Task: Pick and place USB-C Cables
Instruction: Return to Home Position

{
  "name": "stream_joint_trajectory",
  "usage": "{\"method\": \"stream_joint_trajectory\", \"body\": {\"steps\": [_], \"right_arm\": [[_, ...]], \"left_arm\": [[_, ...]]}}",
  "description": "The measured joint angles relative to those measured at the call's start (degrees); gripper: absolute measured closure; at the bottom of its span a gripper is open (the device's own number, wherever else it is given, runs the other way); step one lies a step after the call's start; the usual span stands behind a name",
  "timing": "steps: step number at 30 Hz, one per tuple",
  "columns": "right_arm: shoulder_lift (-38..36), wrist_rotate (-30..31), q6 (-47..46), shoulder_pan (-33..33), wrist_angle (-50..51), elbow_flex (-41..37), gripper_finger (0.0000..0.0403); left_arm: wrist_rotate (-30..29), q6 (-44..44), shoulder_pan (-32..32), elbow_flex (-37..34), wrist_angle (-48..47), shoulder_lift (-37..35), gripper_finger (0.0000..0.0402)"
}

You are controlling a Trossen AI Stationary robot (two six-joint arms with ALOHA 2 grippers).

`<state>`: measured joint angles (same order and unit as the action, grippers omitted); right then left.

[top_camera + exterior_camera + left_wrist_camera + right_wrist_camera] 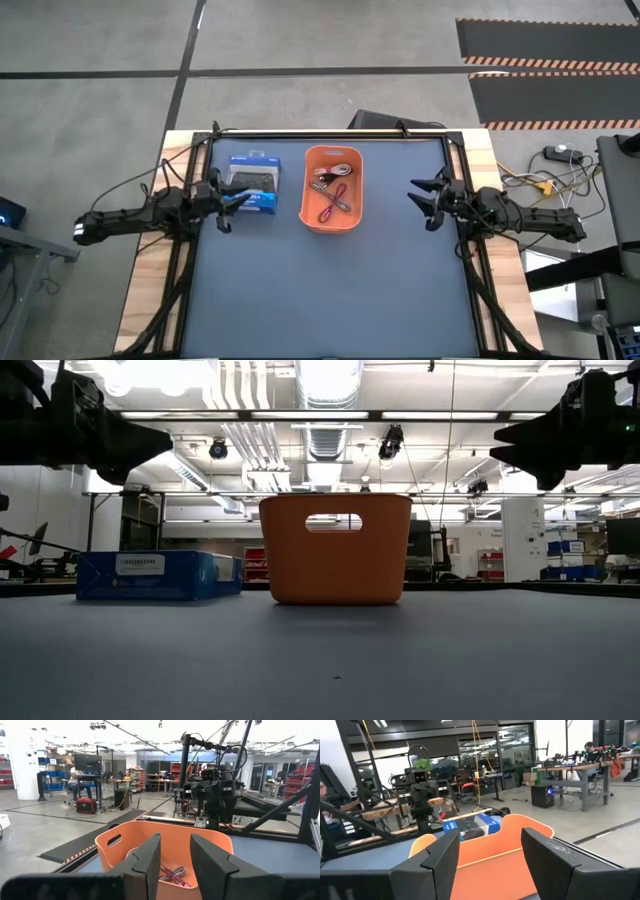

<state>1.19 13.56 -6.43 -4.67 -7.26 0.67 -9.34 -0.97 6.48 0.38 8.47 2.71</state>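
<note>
An orange basket point(308, 205) stands at the table's middle, toward the far edge. A red cable coil point(333, 206) and a white coil with a red tie point(331, 173) lie on the basket's floor; a dark bundle point(322, 186) lies between them. In the left wrist view, red point(169, 872) and grey point(181, 869) strands show inside the basket point(115, 845). My left gripper point(226, 203) point(175, 840) hovers open left of the basket, beside the box. My right gripper point(420, 203) point(490, 837) hovers open right of the basket point(485, 855). Both are raised off the table point(150, 450) point(510, 445).
A blue-and-black retail box point(252, 185) point(155, 575) lies flat left of the basket, under and beside my left gripper. The dark mat point(330, 290) stretches bare toward the near edge. A black frame rail point(330, 135) runs along the far edge.
</note>
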Motion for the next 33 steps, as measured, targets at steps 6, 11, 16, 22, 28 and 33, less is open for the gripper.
{"method": "stream_joint_trajectory", "body": {"steps": [6,11,16,22,28,33], "right_arm": [[0.07,-0.01,3.69,0.0,0.15,0.0,0.02],[0.07,0.0,3.47,0.0,0.12,-0.02,0.02],[0.09,0.0,3.47,0.0,0.12,-0.04,0.02],[0.11,0.0,3.47,0.0,0.12,-0.04,0.02],[0.11,0.0,3.48,0.0,0.15,-0.04,0.02],[0.1,0.0,3.47,0.0,0.14,-0.07,0.02]], "left_arm": [[0.01,0.04,0.0,-0.04,0.0,0.25,0.0311],[0.0,0.09,0.0,-0.07,0.01,0.32,0.0311],[0.02,0.13,0.0,-0.09,0.0,0.65,0.0311],[0.02,0.17,0.0,-0.11,0.02,0.58,0.031],[0.02,0.17,0.0,-0.13,0.0,0.62,0.031],[0.02,0.17,0.0,-0.13,0.0,0.62,0.031]]}}
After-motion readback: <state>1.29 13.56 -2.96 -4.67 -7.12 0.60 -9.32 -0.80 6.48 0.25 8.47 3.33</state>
